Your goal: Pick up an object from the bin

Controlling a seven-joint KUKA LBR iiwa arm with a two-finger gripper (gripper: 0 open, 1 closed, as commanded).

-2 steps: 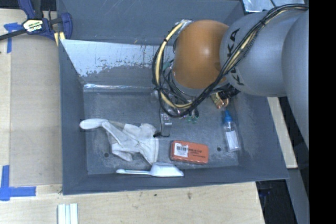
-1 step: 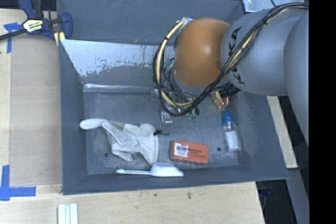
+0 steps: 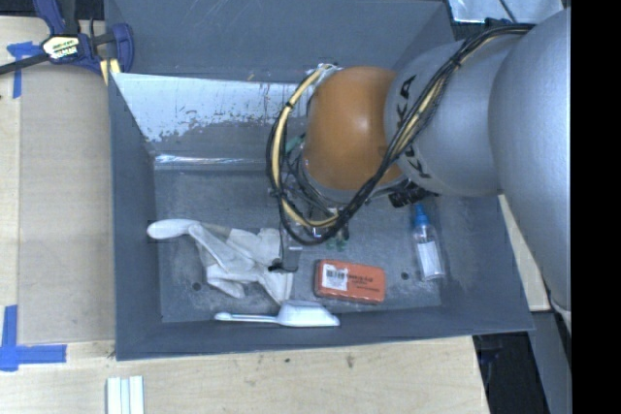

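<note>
**Item 1, crumpled white cloth** [image 3: 238, 255]. Soft and bunched in folds. It lies on the bin floor left of centre, toward the near wall.

**Item 2, pincer** [image 3: 288, 261]. Dark, lowered to the floor at the right edge of the cloth. It stands over or against the cloth's folds, and contact cannot be told. Whether it is released or clenched also cannot be told, as the wrist above hides most of it.

**Item 3, white long-handled utensil** [image 3: 281, 315]. Lies flat along the near wall, just below the cloth. Its thin stem points left and its broader end points right.

**Item 4, white rounded piece** [image 3: 170, 230]. Sits at the left end of the cloth, touching it. Its kind cannot be told.

**Item 5, orange flat box** [image 3: 351, 282]. Carries a white label on its left half. It lies just to the right of the pincer and apart from the cloth.

**Item 6, small clear bottle** [image 3: 425, 249]. Has a blue cap and lies on its side near the right wall, cap toward the far wall. It is well apart from the cloth.

**Item 7, orange cover** [image 3: 349, 126]. Domed and fixed on the wrist, above the middle of the floor. Looped yellow and black cables [image 3: 281, 145] run about it.

**Item 8, grey metal bin** [image 3: 136, 208]. Has sloped walls and holds all the loose items.
</note>
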